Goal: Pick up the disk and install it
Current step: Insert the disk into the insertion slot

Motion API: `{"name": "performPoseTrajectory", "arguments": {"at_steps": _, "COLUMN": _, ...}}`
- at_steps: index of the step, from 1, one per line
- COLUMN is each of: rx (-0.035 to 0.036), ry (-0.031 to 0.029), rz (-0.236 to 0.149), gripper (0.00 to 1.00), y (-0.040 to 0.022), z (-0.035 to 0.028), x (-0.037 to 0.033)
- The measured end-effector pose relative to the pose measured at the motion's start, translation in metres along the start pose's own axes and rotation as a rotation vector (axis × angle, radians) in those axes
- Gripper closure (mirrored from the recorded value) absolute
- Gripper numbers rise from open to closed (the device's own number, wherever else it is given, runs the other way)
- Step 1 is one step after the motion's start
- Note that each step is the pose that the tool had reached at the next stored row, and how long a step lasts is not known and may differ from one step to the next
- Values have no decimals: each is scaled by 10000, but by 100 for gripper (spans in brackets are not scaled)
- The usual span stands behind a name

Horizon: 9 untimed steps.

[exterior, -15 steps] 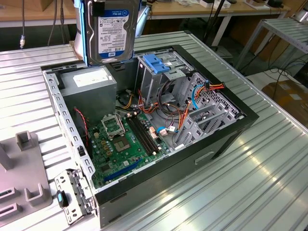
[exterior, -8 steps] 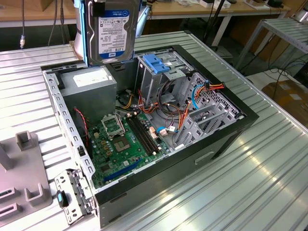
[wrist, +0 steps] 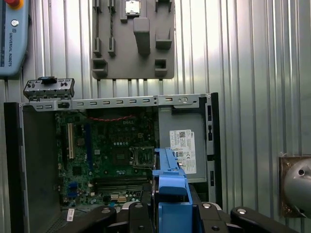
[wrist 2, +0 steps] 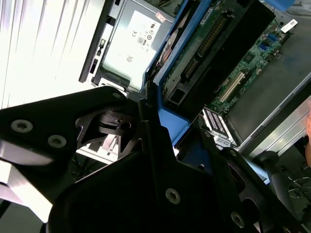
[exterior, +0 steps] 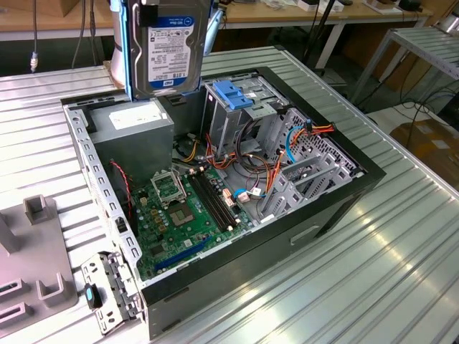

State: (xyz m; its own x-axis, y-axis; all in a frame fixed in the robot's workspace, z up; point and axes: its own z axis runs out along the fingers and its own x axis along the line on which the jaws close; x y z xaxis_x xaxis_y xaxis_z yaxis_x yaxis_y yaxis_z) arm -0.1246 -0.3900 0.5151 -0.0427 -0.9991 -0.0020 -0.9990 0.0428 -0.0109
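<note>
So the gripper point(wrist: 170, 216) has the disk point(exterior: 168, 46) clamped, with the jaws closed in narrow on the bright blue carrier rail from both sides. You can see that grip in both wrist views. The disk is up in the air, standing on edge with its label facing the exterior camera. It hangs above the back end of the open computer case point(exterior: 244, 276), roughly over the power supply point(exterior: 133, 122), which is the grey box with the white label, and there's a gap between the two. The second wrist view gives you the disk's underside, with the green circuit board and the connector pins.

The case lies on its side around the middle of the ribbed metal table point(exterior: 344, 287), lid off. Inside, the motherboard point(exterior: 183, 208) sits on the case floor. The drive cage point(exterior: 229, 122) with its blue latch point(exterior: 233, 95) is just beside the power supply, toward the exterior view's right. A tangle of orange, red and blue cables point(exterior: 290, 140) runs near the cage. The disk is not yet in the cage.

A grey fixture plate point(exterior: 32, 251) sits by the table's edge at the exterior view's left, apart from the case. A small metal bracket point(exterior: 107, 294) is just beside the case's nearest corner. In the first wrist view a teach pendant point(wrist: 12, 39) lies on the table near the fixture plate
</note>
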Motion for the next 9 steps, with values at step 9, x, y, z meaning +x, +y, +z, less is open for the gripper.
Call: {"name": "performPoseTrajectory", "arguments": {"at_steps": 9, "rx": 1, "ry": 0, "rz": 0, "gripper": 63, "y": -2, "z": 0, "x": 18}}
